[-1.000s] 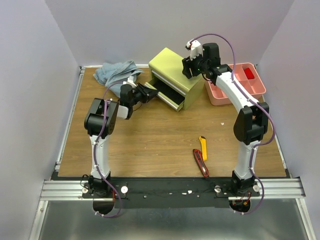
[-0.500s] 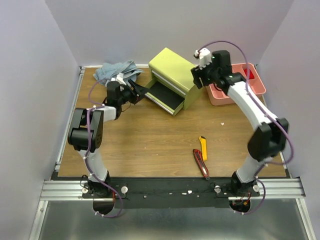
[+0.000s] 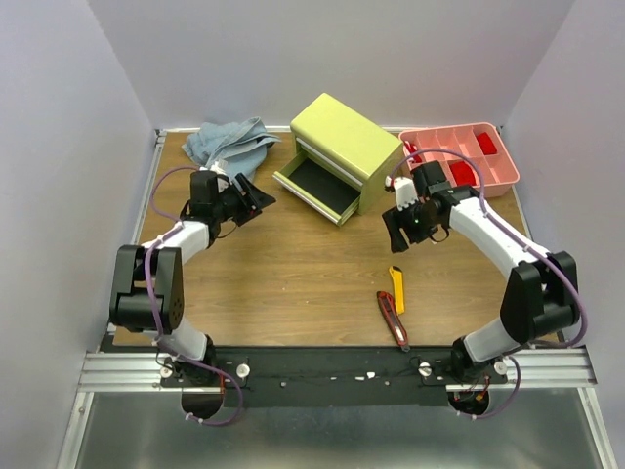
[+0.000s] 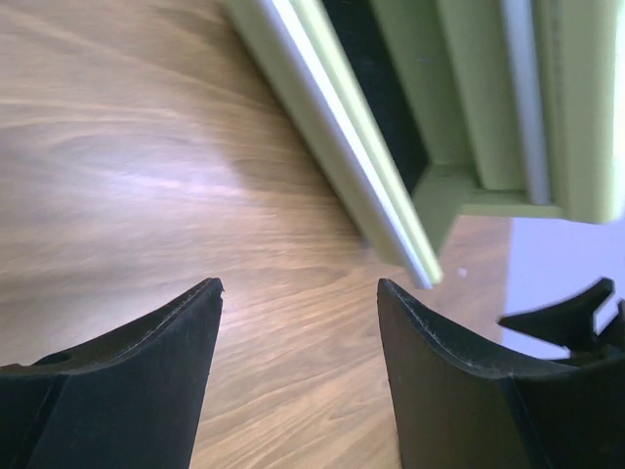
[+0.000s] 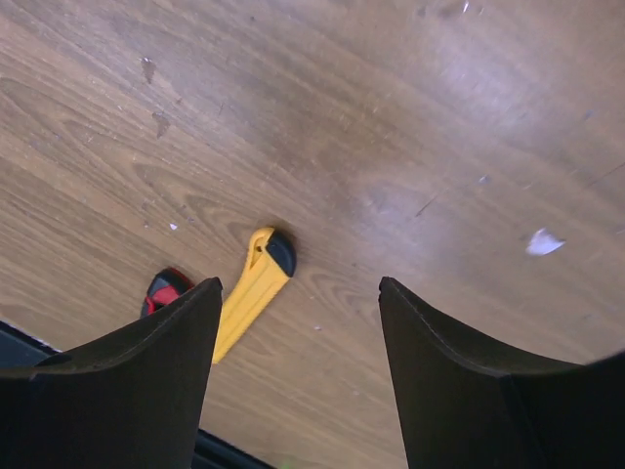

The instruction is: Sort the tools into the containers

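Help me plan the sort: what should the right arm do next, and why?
Probably lower the right tool toward the yellow knife: it is open and empty, the knife lies loose on the table near it, and the bottom drawer stands open.

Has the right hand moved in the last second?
Yes. The right hand has swung from over the green chest toward the table's near edge, and is now closer to the yellow knife.

Robot lab bench: bare lilac walls (image 3: pixel 59 147), wood-look tabletop (image 3: pixel 293 283), alu mounting rail (image 3: pixel 122 369) at front.
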